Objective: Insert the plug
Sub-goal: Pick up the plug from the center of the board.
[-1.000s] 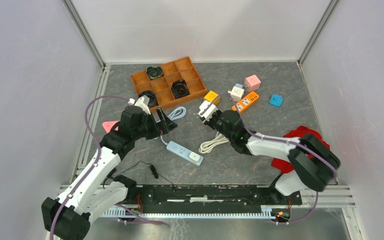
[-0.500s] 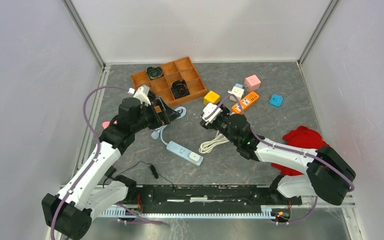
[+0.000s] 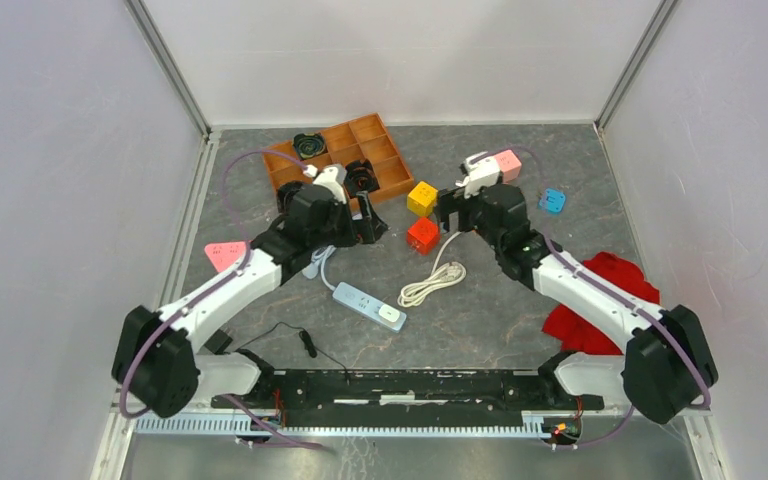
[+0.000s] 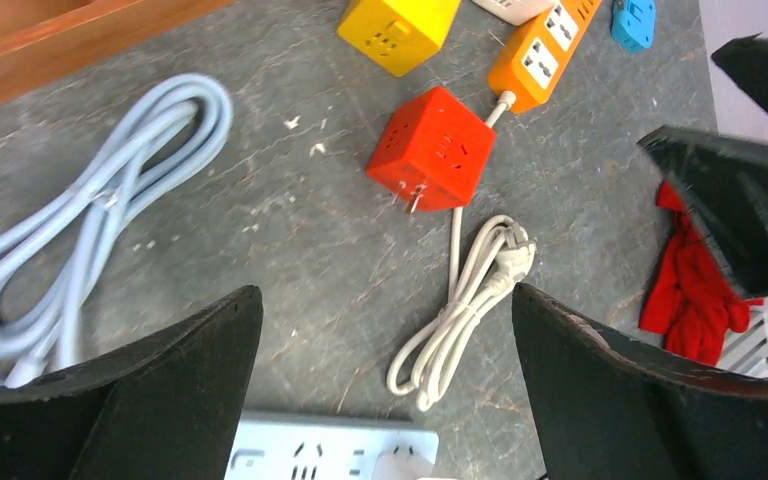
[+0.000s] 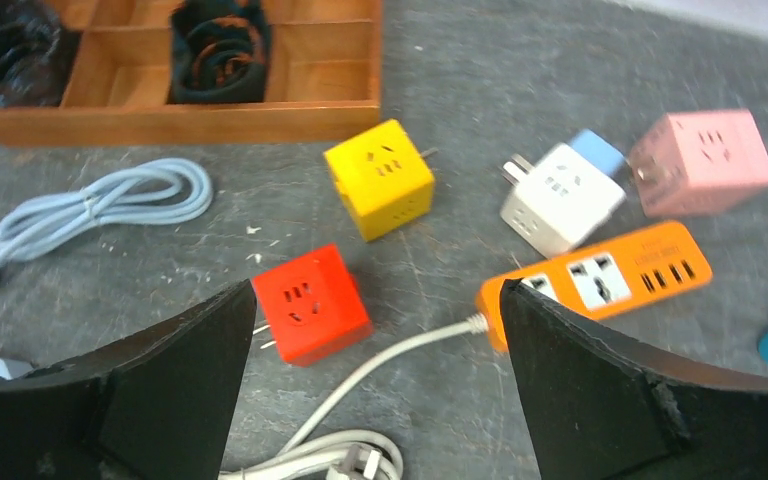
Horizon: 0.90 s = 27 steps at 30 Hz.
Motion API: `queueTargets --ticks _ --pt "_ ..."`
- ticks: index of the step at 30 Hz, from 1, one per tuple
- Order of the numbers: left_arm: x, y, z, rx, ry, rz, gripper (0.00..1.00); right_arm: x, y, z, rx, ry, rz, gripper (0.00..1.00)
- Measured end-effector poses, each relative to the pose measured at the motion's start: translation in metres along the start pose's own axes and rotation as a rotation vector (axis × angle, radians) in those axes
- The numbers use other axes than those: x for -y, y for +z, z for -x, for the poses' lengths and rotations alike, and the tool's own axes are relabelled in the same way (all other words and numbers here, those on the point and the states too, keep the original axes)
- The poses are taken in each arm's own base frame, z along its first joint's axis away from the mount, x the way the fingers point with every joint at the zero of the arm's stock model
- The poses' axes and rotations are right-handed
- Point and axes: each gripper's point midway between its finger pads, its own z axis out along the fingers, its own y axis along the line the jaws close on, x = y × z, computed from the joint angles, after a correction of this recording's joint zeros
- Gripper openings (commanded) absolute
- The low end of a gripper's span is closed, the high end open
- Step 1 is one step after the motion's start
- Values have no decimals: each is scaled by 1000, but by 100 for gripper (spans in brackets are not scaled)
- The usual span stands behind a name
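here, item by item.
- red cube adapter: lies loose on the grey table, prongs sticking out of one side face. it sits between the two grippers and neither touches it.
- right gripper: fingers spread wide and released, nothing between them, hovering above the red cube adapter.
- left gripper: fingers likewise wide apart and empty, looking down on the same cube from the other side.
- white power strip: flat on the table, nearer the arm bases than the cube and apart from it. its light blue cable is coiled beside it.
- orange power strip: just beside the cube. its white cord runs past the cube to a loose coil.
- yellow cube: between the red cube adapter and the wooden tray.
- white cube, pink cube: close together beyond the orange power strip.
- red cloth: on the right, under the right arm.
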Motion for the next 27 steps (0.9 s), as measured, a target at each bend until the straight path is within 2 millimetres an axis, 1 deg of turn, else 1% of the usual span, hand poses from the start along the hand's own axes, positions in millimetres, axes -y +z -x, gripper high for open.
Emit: queueTargets --ticks 1,2,5,7,11,14,16,18,21,25,27 --pt "5 8 -1 -2 14 -9 100 9 -1 0 -6 35 -14 98" --pt "9 16 -3 -7 25 -16 100 21 -3 -1 -14 84 -34 98" --pt "17 38 -7 -11 73 -4 100 43 -10 0 -12 178 -63 98" --pt "24 53 -11 -9 114 0 100 53 -16 -2 -8 226 -71 98" --pt "37 83 -21 -16 199 4 100 61 -28 -20 -26 290 -57 98" --pt "43 106 -28 -21 267 12 100 66 -31 -32 -46 323 -52 98" --pt "44 118 -34 -25 312 20 100 68 -33 -39 -58 343 -47 98" --pt "41 127 -42 -36 346 28 99 70 -34 -41 -62 359 -41 98" --pt "36 135 -52 -54 380 46 99 71 -36 -40 -56 369 -33 98" --pt "31 146 -60 -73 397 53 98 71 -39 -37 -43 373 -22 98" --pt "33 149 -62 -74 408 48 97 71 -40 -39 -46 375 -19 98"
